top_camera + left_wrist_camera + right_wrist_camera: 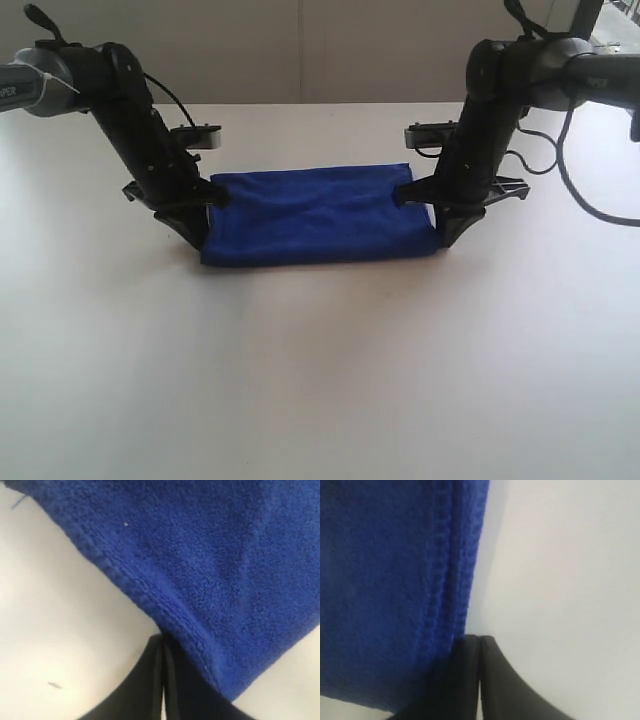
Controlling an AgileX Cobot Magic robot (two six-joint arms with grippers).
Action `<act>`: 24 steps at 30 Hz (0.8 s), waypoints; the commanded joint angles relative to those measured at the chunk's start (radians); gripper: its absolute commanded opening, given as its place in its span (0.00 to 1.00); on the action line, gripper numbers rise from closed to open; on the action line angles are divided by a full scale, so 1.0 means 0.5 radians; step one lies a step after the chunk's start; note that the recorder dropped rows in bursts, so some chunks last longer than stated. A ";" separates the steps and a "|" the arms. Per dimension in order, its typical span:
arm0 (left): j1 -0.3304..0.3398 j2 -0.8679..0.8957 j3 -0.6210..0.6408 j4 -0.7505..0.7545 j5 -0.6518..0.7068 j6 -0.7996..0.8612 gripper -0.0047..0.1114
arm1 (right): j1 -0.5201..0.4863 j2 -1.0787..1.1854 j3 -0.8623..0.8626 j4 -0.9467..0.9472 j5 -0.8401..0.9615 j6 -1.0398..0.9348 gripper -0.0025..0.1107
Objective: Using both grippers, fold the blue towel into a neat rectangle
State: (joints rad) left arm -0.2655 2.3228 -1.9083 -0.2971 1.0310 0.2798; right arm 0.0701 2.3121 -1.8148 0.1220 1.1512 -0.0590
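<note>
Firmly pinches the hem of the blue towel point(235, 570) with the left pincer point(161, 639): slim black jaws pressed flat together, only a hairline slit between them, tips right at the stitched border. Does likewise on the other side with the right pincer point(480, 639), also closed, its tips meeting the doubled edge of the cloth where two ridges of hem run side by side. Places, in the exterior view, the left pincer point(213, 193) at the towel's left end and the right pincer point(407, 190) at its right end, both at the near corners, with each corner drawn out into a small point toward the jaws. Shows the towel point(315, 220) as a wide rectangle spread between the two, resting on the white tabletop point(320, 380), with its near long edge rounded and thick and its surface faintly rippled. Reaches the cloth by thick black arms sloping down and inward, left arm point(125, 100) from the upper left, right arm point(495, 95) from the upper right. Trails dark cables point(570, 180) over the tabletop behind the right arm. Picks out a tiny pale speck of lint point(125, 524) on the pile in the left wrist view and a small dark fleck point(54, 685) on the bare tabletop beside the cloth. Backs onto a plain pale wall point(300, 50).
</note>
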 commanded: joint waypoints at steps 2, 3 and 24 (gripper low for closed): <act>-0.003 -0.137 0.033 0.265 0.040 0.016 0.04 | 0.008 -0.185 0.024 -0.108 -0.065 -0.018 0.02; 0.001 -0.166 0.033 0.310 0.084 0.016 0.04 | 0.008 -0.212 0.024 -0.108 -0.065 -0.018 0.02; 0.018 -0.198 0.077 -0.121 -0.043 -0.170 0.44 | 0.008 -0.204 0.197 0.227 -0.273 0.004 0.27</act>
State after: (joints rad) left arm -0.2568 2.2287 -1.8899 -0.3459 1.0221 0.2104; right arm 0.0701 2.2009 -1.7314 0.2252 1.0367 -0.0592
